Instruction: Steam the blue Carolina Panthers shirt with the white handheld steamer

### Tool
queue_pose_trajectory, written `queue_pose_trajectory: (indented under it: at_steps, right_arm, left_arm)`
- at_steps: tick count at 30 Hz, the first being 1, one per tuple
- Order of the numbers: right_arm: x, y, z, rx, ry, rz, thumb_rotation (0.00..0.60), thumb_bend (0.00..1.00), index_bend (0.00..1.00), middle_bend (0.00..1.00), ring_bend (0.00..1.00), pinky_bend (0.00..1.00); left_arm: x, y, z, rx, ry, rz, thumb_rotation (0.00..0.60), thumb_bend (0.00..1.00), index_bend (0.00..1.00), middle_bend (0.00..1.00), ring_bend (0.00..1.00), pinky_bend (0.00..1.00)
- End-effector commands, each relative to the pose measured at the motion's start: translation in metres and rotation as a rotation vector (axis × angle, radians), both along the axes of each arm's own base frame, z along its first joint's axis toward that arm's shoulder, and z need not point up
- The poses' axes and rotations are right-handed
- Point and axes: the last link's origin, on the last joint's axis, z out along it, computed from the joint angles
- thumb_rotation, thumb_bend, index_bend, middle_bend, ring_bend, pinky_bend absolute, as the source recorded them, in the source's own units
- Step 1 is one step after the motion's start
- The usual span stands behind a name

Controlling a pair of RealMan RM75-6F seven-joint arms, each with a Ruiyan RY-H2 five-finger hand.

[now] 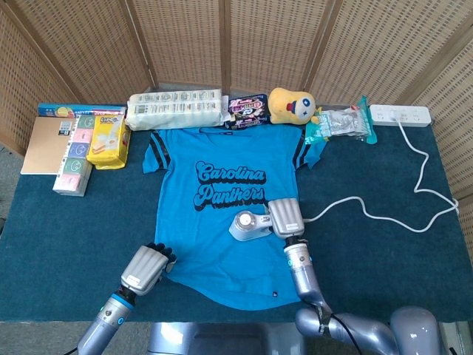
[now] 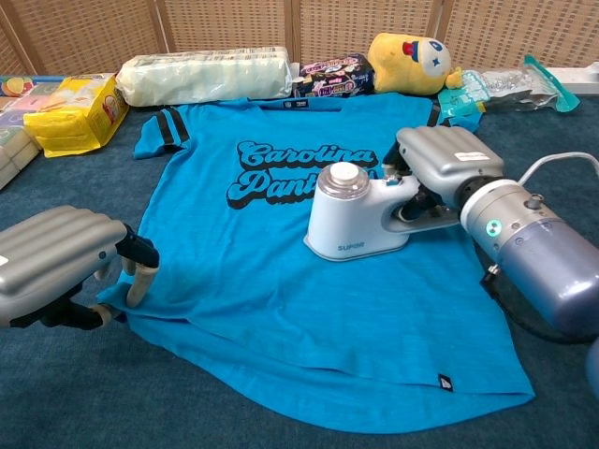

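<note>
The blue Carolina Panthers shirt [image 1: 222, 214] [image 2: 281, 281] lies flat, front up, in the middle of the table. My right hand [image 1: 283, 217] [image 2: 440, 161] grips the handle of the white handheld steamer [image 1: 247, 224] [image 2: 351, 217], which stands on the shirt just below and right of the lettering. Its white cord [image 1: 369, 203] runs right to a power strip [image 1: 400, 114]. My left hand [image 1: 148, 268] [image 2: 56, 262] pinches the shirt's lower left hem against the table.
Along the far edge lie a long plastic pack [image 1: 174, 108], a snack bag [image 1: 247, 109], a yellow plush toy [image 1: 291, 103] and clear packets [image 1: 341, 122]. At the far left are a yellow pack [image 1: 109, 140], small boxes [image 1: 74, 159] and a brown board [image 1: 46, 144].
</note>
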Motion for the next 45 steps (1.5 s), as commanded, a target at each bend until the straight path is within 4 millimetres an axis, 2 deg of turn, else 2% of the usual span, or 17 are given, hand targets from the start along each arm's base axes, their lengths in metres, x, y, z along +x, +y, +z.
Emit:
queue_pose_trajectory:
  at_steps: [1,12,19,33,45]
  right_arm:
    - [0.002,0.009,-0.001,0.018,0.009,0.022,0.600,0.35,0.68,0.68,0.73,0.69]
    - [0.006,0.043,0.000,0.105,0.027,0.073,0.600,0.34,0.68,0.67,0.73,0.69]
    - [-0.002,0.052,0.010,0.110,0.024,0.066,0.600,0.34,0.68,0.67,0.73,0.69]
    - [-0.021,0.014,0.046,-0.031,-0.092,-0.107,0.600,0.34,0.68,0.68,0.76,0.72]
    - [-0.042,-0.033,0.082,-0.167,-0.233,-0.300,0.600,0.34,0.68,0.68,0.76,0.73]
  left_arm:
    - [0.000,0.000,0.000,0.000,-0.002,0.000,0.600,0.48,0.66,0.53,0.44,0.49]
    - [0.000,0.000,0.000,0.002,-0.006,-0.003,0.600,0.48,0.66,0.53,0.44,0.49]
    - [0.000,0.000,0.001,0.006,-0.005,-0.006,0.600,0.48,0.66,0.53,0.44,0.49]
    - [0.002,-0.001,0.002,0.008,-0.003,-0.006,0.600,0.48,0.66,0.53,0.44,0.49]
    - [0.003,-0.001,0.003,0.012,0.004,-0.005,0.600,0.48,0.66,0.53,0.44,0.49]
